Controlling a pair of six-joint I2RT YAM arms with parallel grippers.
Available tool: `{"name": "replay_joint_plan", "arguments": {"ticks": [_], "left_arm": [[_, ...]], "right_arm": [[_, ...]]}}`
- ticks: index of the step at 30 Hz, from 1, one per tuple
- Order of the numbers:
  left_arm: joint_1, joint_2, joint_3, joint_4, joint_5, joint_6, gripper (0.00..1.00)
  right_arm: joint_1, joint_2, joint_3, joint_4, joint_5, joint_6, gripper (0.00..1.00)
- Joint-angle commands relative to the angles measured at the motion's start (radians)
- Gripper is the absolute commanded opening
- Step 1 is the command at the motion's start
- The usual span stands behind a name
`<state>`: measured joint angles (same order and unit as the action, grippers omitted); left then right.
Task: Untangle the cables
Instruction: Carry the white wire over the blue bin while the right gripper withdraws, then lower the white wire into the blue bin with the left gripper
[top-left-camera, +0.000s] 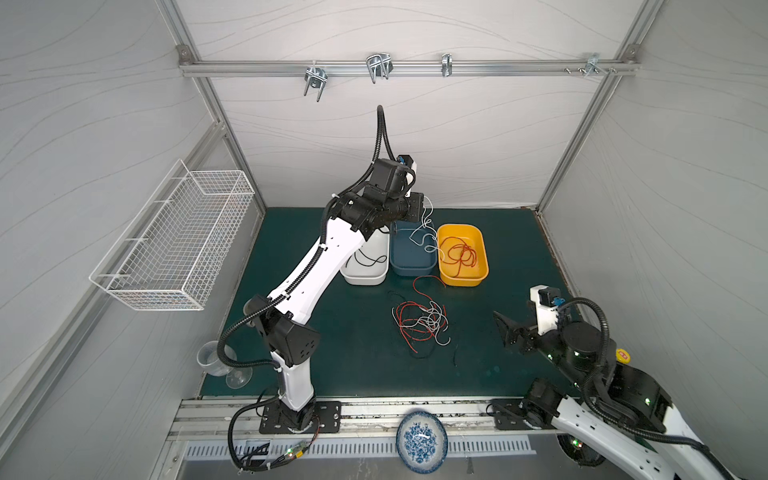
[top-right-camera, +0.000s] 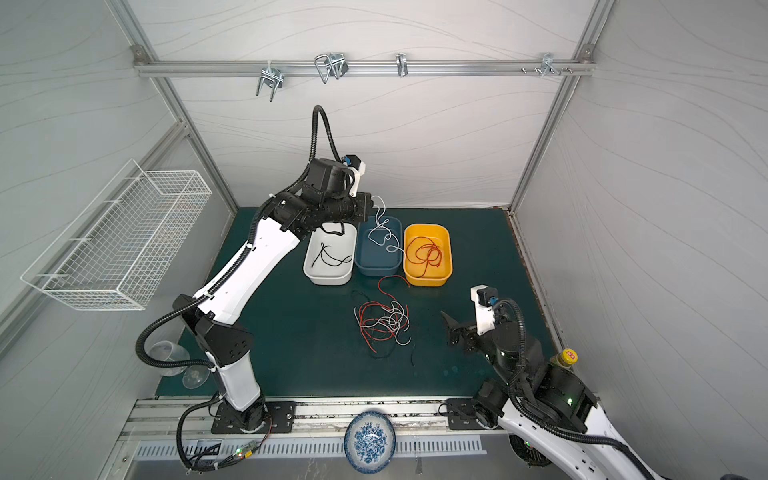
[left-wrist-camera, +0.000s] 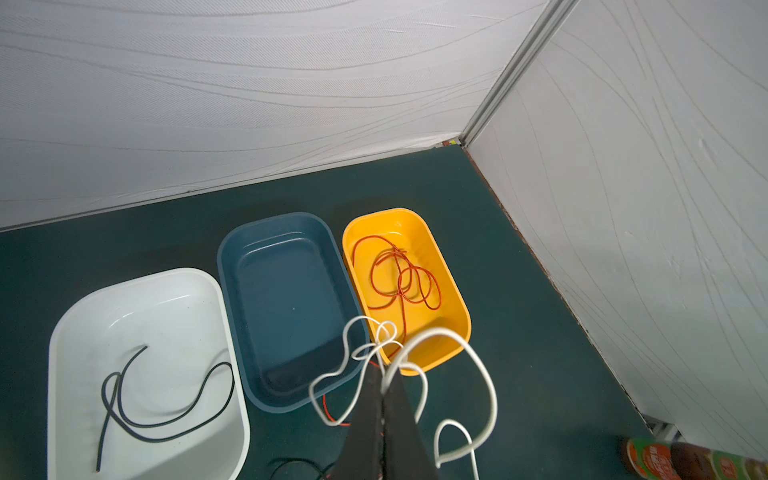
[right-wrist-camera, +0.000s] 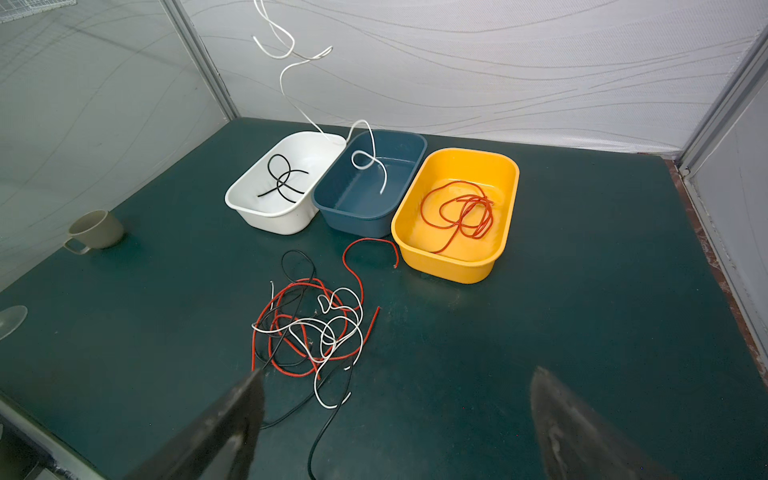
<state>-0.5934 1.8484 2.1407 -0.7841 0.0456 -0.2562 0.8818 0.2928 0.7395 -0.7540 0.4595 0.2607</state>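
Cables (right-wrist-camera: 316, 328) lie tangled, red, white and black; left fingers (left-wrist-camera: 365, 419) pinch a white cable (left-wrist-camera: 436, 331), right fingers (right-wrist-camera: 224, 428) spread wide.

The arms (top-left-camera: 307, 270) are white-shelled with black joints (top-left-camera: 295, 340) (ribbed black hoses (top-left-camera: 249, 365) alongside).

Overhead stereo looking down, both wrist views share blue tray (left-wrist-camera: 286, 299)

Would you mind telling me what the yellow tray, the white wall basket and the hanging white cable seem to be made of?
Rectangular yellow tray: probably moulded plastic, glossy; soft highlights and a rounded one-piece rim.
White grid basket on the side wall: likely painted or coated metal wire, a thin mesh.
Thin white cable: seemingly plastic- or rubber-sheathed wire, matte; it forms loose curls.
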Motion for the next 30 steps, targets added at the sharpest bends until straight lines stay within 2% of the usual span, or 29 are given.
{"name": "replay_joint_plan", "arguments": {"ticks": [1,11,30], "left_arm": [[0.009,0.057,0.06,0.045,0.021,0.015,0.0],[0.025,0.2,0.05,0.074,0.022,0.014,0.0],[0.034,0.322,-0.019,0.117,-0.006,-0.011,0.0]], "right_arm": [[0.007,-0.005,-0.008,-0.004,0.003,-0.018,0.99],[0.007,0.012,-0.015,0.009,-0.038,-0.021,0.99],[0.008,0.0,-0.025,0.028,-0.076,-0.034,0.99]]}}
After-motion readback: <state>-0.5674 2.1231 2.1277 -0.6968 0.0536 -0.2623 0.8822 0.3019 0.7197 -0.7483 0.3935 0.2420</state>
